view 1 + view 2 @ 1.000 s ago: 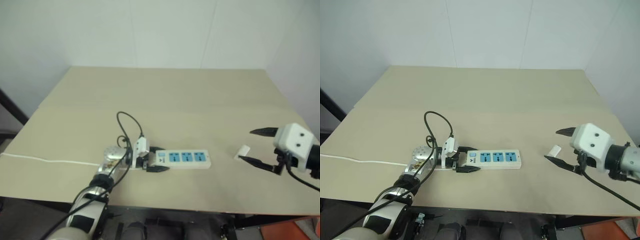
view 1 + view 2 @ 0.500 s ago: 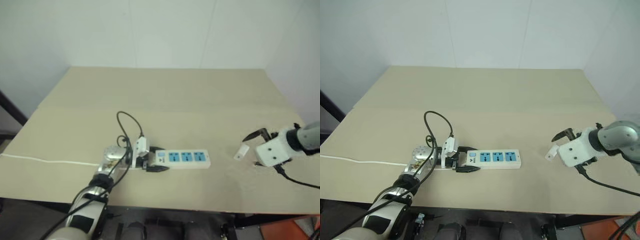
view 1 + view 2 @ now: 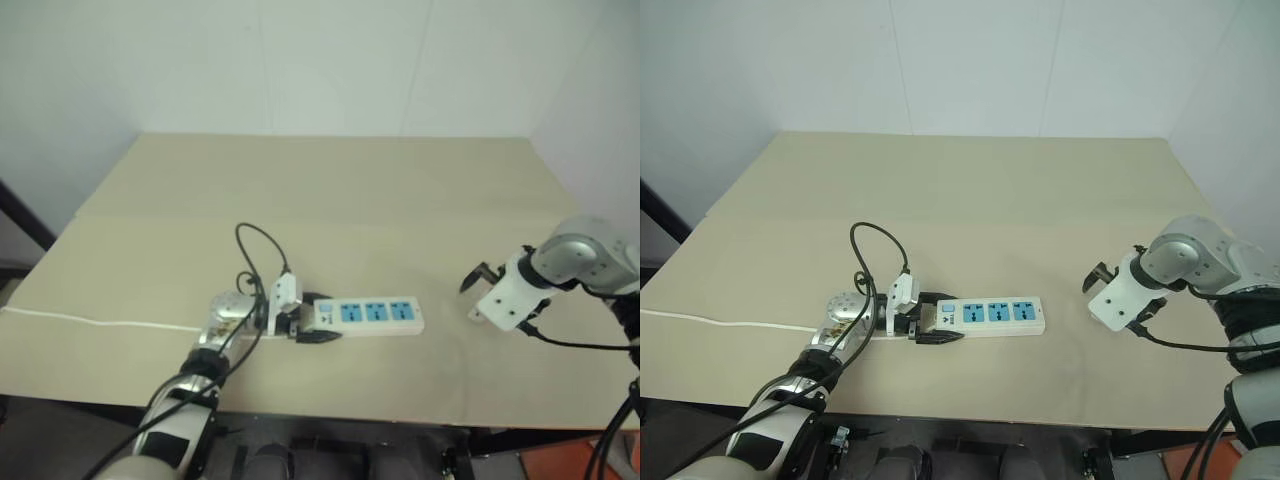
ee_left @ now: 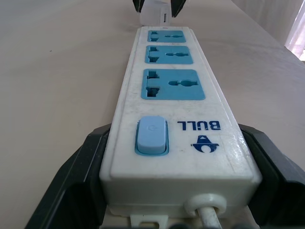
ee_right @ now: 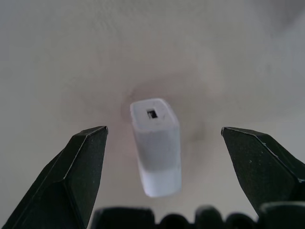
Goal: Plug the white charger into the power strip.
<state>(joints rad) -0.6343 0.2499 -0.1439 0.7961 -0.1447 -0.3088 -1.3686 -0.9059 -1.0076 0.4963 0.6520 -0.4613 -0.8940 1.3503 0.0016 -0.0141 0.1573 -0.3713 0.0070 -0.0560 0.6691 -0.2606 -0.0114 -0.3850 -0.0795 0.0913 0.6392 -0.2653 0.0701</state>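
Left gripper (image 4: 157, 210) sits at the switch end of the long white plastic power strip (image 3: 365, 316), jaws clamped on that end: black fingers (image 4: 71, 186) pressed against both long sides, thin white cord (image 4: 209, 217) exiting between them. Strip lies flat on the beige worktop (image 3: 320, 190), near the front edge, roughly centre-left. Top face carries three blue sockets in a row, all vacant, then a pale blue rocker switch (image 4: 151, 136) nearest the gripper. The strip's white cord (image 3: 90, 321) runs off along the worktop to the robot's left; a black cable (image 3: 255, 245) loops up behind the left wrist.

Right gripper (image 5: 162, 143) is well apart from the strip, over the right side of the worktop, pointing steeply down. Jaws spread wide, holding nothing. Small white rounded-block charger (image 5: 156, 145) lies on the worktop directly between the two black fingertips (image 5: 83, 148), clear gap on each side, no contact. Charger's end face with a small dark rectangular port faces the wrist camera. From the head views the right gripper's white housing (image 3: 1118, 298) covers most of that spot, but the charger's end still shows beside it in the left eye view. Charger is not plugged in.
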